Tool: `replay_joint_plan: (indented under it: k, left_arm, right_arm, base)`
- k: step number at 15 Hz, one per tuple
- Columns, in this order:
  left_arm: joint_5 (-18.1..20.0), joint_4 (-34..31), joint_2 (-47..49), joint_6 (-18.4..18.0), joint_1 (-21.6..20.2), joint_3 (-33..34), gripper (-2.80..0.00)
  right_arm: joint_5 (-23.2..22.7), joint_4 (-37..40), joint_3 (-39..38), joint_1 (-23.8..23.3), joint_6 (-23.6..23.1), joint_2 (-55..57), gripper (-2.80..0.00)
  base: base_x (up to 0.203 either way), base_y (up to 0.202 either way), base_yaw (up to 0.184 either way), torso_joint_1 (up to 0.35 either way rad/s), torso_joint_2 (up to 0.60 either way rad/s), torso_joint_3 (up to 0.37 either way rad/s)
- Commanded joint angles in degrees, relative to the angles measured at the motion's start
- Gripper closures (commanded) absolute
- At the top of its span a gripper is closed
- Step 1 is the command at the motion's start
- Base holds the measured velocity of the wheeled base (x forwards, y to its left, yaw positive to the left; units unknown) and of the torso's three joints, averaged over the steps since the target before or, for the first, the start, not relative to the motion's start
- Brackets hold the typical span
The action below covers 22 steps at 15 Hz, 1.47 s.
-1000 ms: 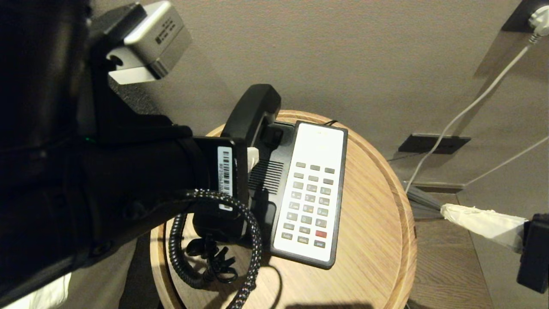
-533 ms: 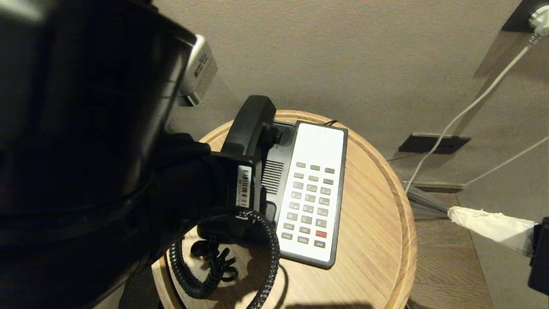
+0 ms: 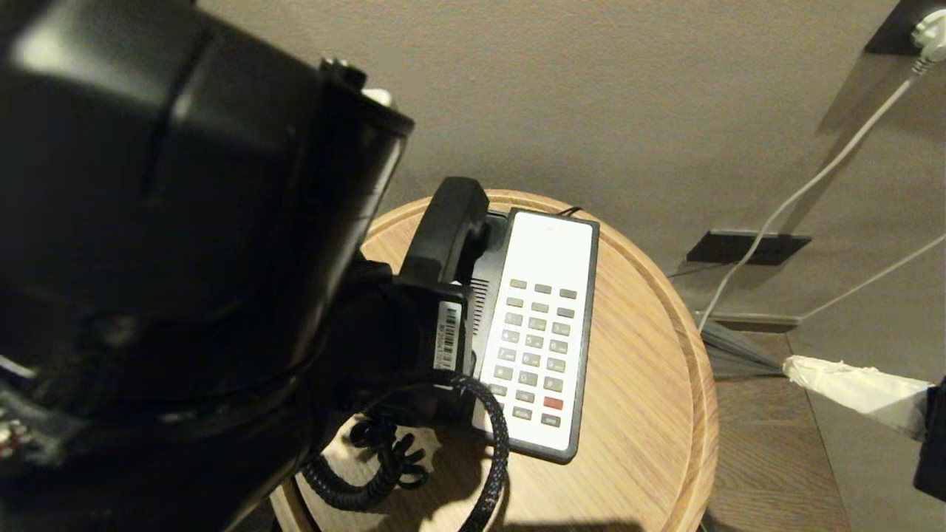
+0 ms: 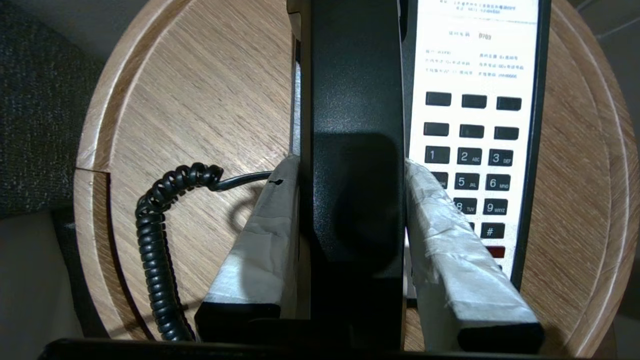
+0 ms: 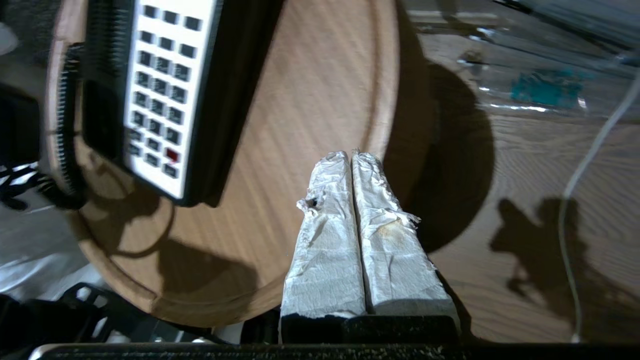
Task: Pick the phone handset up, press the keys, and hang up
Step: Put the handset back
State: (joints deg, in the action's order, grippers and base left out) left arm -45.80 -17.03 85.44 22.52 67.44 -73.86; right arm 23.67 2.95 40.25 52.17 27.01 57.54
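Black handset (image 4: 356, 125) clamped between left claw (image 4: 350, 172) pads, over cradle beside keys (image 3: 536, 347), likely for hanging up. Right claw (image 5: 350, 160) pressed together, idle off desk (image 3: 650, 414) edge.

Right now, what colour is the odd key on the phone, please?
Red, clearest in the head view.

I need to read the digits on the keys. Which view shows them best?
The left wrist view: the keys sit close, digits legible, though the phone handset and a taped finger hide some. The head view shows the keys smaller, unreadable. The right wrist view shows them small and oblique.
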Motion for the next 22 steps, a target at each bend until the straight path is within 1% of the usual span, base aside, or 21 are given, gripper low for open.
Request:
replay_joint_plan:
  k: [1,2,8,11,14,19,22]
  left_arm:
    - [-0.25,0.11,0.50,0.16,0.06,0.27,0.00]
    - [-0.25,0.69,0.87,0.07,0.06,0.47,0.00]
    - [-0.28,1.12,2.27,-0.07,0.06,0.68,0.00]
    - [-0.25,3.73,2.66,-1.60,-0.03,2.00,0.00]
    - [-0.25,4.90,3.01,-2.21,-0.06,3.73,0.00]
    - [-0.22,4.99,2.71,-2.21,-0.94,5.66,0.00]
    - [-0.17,4.99,2.98,-2.21,-1.60,5.66,0.00]
  right_arm:
    - [0.14,2.63,-0.07,-1.68,0.15,-1.63,0.00]
    - [0.14,3.91,-0.16,-2.19,0.15,-2.35,0.00]
    - [0.15,4.37,-0.80,-2.87,0.15,-4.39,0.00]
    - [0.11,5.61,-1.14,-3.12,0.15,-5.74,0.00]
    - [0.14,6.32,-0.96,-3.04,0.15,-6.79,0.00]
    - [0.06,6.55,-0.96,-3.12,0.15,-7.35,0.00]
    - [0.06,6.68,-1.05,-3.04,0.15,-7.93,0.00]
  base:
    - [0.000,0.000,0.000,0.000,0.00,0.000]
    - [0.000,0.000,0.000,0.000,0.00,0.000]
    - [0.000,0.000,0.000,0.000,0.00,0.000]
    - [0.000,0.000,0.000,0.000,0.00,0.000]
    - [0.000,0.000,0.000,0.000,0.00,0.000]
    - [0.000,0.000,0.000,0.000,0.00,0.000]
    - [0.000,0.000,0.000,0.000,0.00,0.000]
